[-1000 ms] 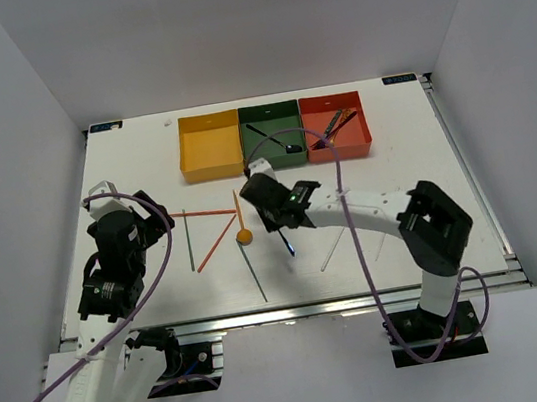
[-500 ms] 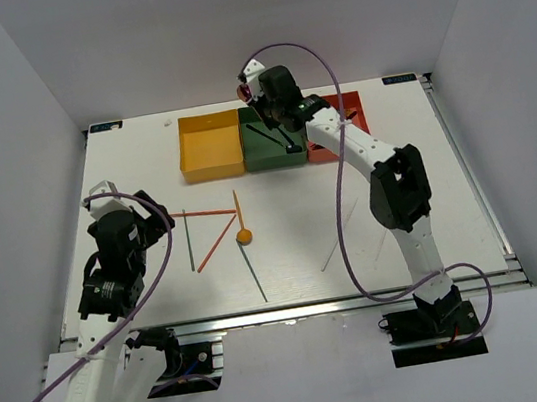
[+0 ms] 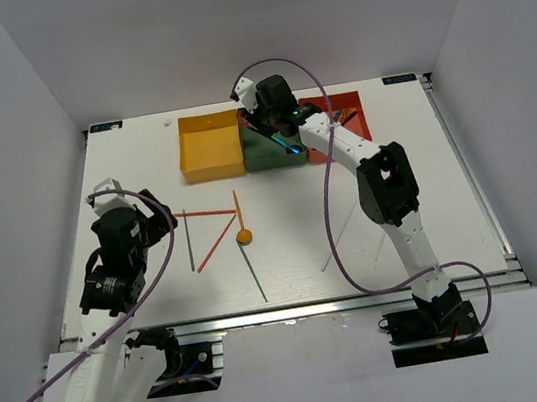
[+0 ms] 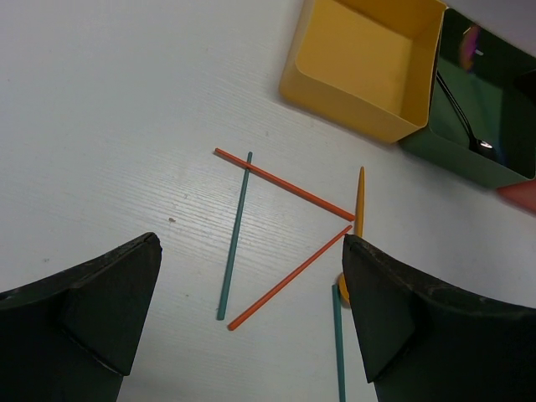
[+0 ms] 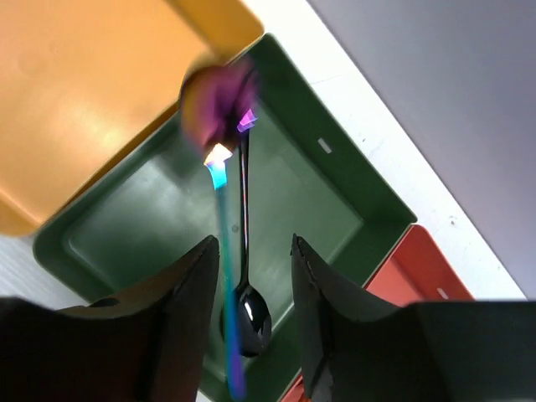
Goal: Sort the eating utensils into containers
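Observation:
My right gripper (image 3: pixel 282 135) hovers over the dark green container (image 3: pixel 257 158), its jaws open. A blurred purple spoon with a teal handle (image 5: pixel 224 243) hangs loose beside the left finger of the right gripper (image 5: pixel 255 247), above a black spoon (image 5: pixel 249 314) lying in that tray. Several utensils lie on the table: two orange chopsticks (image 3: pixel 204 212) (image 3: pixel 216 244), two grey-green chopsticks (image 3: pixel 188 240) (image 3: pixel 253 272), an orange spoon (image 3: pixel 241 220) and a silver chopstick (image 3: pixel 335 250). My left gripper (image 4: pixel 251 251) stands open above them, holding nothing.
The yellow-orange tray (image 3: pixel 210 147) sits left of the green one, with nothing showing in it. The red-orange tray (image 3: pixel 351 113) on the right is partly hidden by my right arm. White walls enclose the table on three sides.
My right arm swung from the table's middle up over the green tray with the purple spoon. Its jaws have parted and the spoon is loose. The left arm has not moved.

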Controlling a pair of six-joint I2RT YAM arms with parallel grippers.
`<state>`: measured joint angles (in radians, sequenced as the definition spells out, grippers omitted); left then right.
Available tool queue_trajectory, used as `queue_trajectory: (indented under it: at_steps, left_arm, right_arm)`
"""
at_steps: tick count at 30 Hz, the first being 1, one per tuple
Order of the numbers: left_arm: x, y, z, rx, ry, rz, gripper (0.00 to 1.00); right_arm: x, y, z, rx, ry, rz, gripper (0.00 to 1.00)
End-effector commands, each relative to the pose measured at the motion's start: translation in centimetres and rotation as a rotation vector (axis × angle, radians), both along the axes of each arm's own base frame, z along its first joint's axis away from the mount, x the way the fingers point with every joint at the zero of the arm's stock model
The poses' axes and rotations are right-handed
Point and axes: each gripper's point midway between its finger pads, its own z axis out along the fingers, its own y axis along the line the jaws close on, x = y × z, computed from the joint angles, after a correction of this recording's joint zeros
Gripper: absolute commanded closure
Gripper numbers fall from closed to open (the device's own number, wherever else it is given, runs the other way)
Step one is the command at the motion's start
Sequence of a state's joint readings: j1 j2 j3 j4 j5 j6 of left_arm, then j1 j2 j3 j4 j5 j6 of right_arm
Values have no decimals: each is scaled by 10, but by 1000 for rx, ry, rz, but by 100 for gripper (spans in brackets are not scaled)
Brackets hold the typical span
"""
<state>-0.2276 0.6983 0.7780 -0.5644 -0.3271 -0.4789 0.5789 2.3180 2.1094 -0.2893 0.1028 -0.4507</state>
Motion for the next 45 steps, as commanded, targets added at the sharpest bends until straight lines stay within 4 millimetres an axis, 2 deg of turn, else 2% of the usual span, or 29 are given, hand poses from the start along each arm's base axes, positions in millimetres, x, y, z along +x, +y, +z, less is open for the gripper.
queue_trajectory:
  at_steps: [1,4,7,8,9,10,13,14,15,16,17,18,19,21,22,24,25,27,28,31,37,45]
  left_arm:
    - [2,-4,2,-1,-9,-22,2]
    - [2,-4,1,0,-5,-20,2]
    - [3,-5,0,0,-2,-29,2]
    - [3,-6,-1,-1,1,-31,2]
    - [4,-6,-2,2,5,-34,2]
    - [4,-7,-2,2,6,-37,2]
    - [5,-6,-5,7,21,-31,2]
    - [5,-4,-5,11,23,-24,2]
    - [5,-3,-5,11,22,-20,2]
    - [5,-2,-5,12,20,-14,2]
    - [5,-2,-5,13,20,-9,2]
    - [4,-1,-5,13,19,-4,2]
    - [4,0,-5,15,20,-1,2]
    - [4,1,-6,17,24,4,2]
    - [4,1,-6,19,27,6,2]
    - [4,2,-7,20,29,14,2]
    - [4,3,-5,17,21,17,2]
    - [3,3,-5,17,19,17,2]
    - [3,3,-3,15,13,17,2]
    - [2,3,-4,15,15,19,2]
    - [0,3,1,10,-5,17,2]
    - [0,2,3,6,-11,10,2]
  right_arm:
    - [16,-1,23,27,-92,-10,48]
    - [16,-5,32,41,-102,-33,39]
    - [17,-11,45,63,-112,-94,38]
    - [14,-14,63,96,-119,-117,38]
    - [9,-15,70,132,-98,-142,21]
    - [-5,-17,89,237,-46,-201,11]
    - [-46,-10,84,428,153,-299,11]
    - [-68,-15,76,440,219,-330,11]
    - [-82,-11,68,457,267,-344,11]
    - [-104,1,74,481,284,-338,11]
    - [-118,9,66,509,319,-377,11]
    - [-131,7,44,473,331,-430,11]
    - [-152,26,37,460,351,-409,11]
    - [-170,32,18,432,387,-470,11]
    - [-185,45,3,403,414,-466,15]
    - [-199,53,-9,382,429,-481,23]
    - [-211,66,-17,359,438,-460,34]
    - [-225,78,-24,328,450,-447,45]
    - [-226,84,-29,318,456,-447,48]
    - [-237,95,-42,285,477,-439,50]
    - [-243,97,-71,235,499,-456,51]
    - [-240,105,-102,186,521,-460,58]
